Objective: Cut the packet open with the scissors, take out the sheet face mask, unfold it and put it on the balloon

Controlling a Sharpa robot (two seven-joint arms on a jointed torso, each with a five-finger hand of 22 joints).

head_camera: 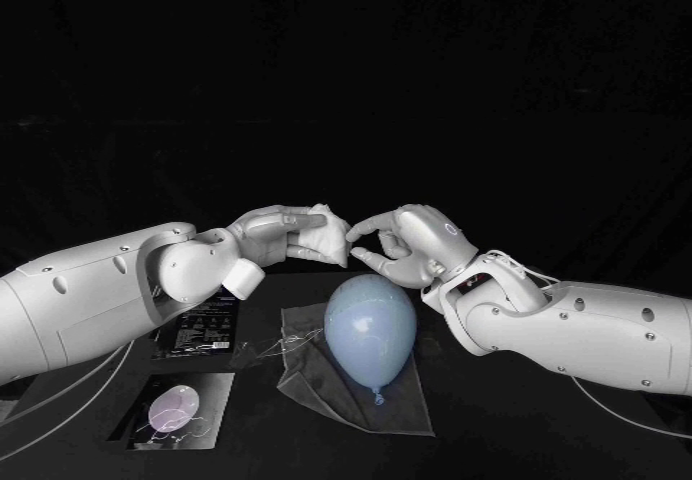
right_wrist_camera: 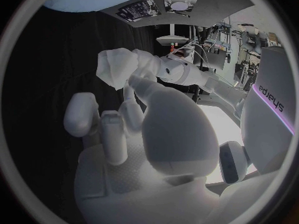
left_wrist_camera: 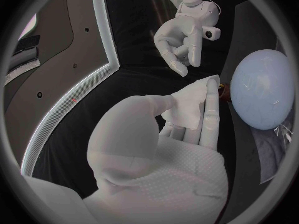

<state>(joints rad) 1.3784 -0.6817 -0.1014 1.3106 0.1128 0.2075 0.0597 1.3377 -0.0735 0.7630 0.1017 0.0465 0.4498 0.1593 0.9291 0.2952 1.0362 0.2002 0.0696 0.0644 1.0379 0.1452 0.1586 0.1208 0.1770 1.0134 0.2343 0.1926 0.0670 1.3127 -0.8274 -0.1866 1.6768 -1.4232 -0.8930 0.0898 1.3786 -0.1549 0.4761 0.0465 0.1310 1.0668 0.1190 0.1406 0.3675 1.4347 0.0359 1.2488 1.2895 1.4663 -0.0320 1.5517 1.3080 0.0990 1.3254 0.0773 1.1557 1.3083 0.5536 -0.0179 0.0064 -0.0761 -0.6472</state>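
One mask, one balloon, two hands up. The left hand is raised over the table's far side, its fingers pinching the folded white mask. The right hand hangs just right of it, fingers loosely curled and apart, holding nothing, not touching the mask. The pale blue balloon lies below them on a dark grey cloth. Two dark flat items lie to the left.

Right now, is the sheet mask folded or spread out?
Folded: the sheet mask is a compact bunched wad held in the left hand, not spread.
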